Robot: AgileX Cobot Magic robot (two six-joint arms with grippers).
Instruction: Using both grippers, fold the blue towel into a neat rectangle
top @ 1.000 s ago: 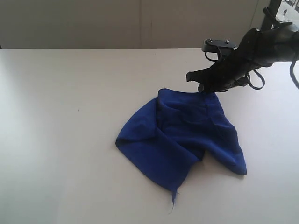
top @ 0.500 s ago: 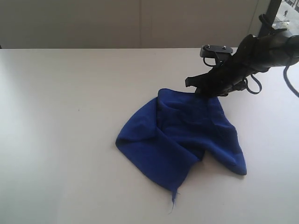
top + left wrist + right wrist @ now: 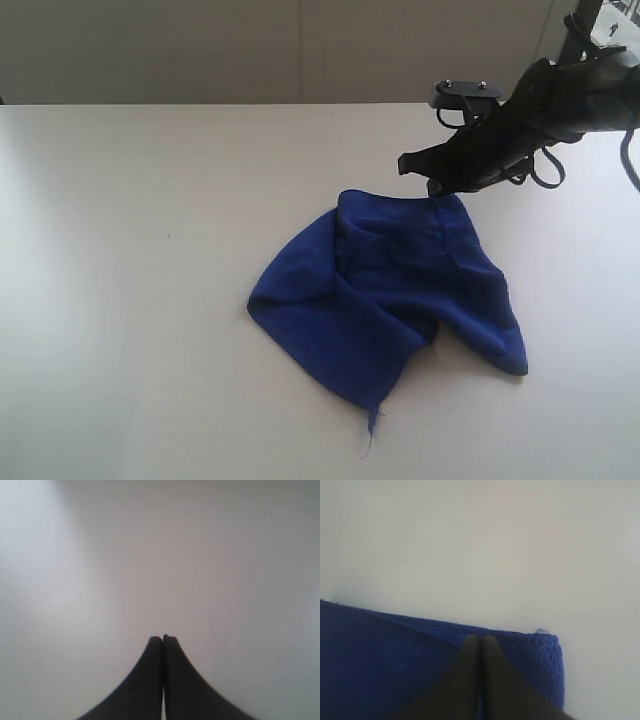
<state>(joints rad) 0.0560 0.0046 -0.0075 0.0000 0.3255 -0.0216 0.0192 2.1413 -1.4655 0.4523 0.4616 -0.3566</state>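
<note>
Pressing its fingers together, the right gripper [image 3: 480, 638] sits over the blue towel's [image 3: 395, 665] hem. The left gripper [image 3: 163, 638] does likewise, over the table [image 3: 150, 555].

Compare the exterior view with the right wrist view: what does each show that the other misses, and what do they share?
Exterior only: the whole crumpled towel, its loose thread, the right arm and the wall behind. Right wrist only: a close look at the right end effector, jaws together, over a corner of the towel's edge. Shared: the towel, the white table and that end effector at the towel's edge.
</note>
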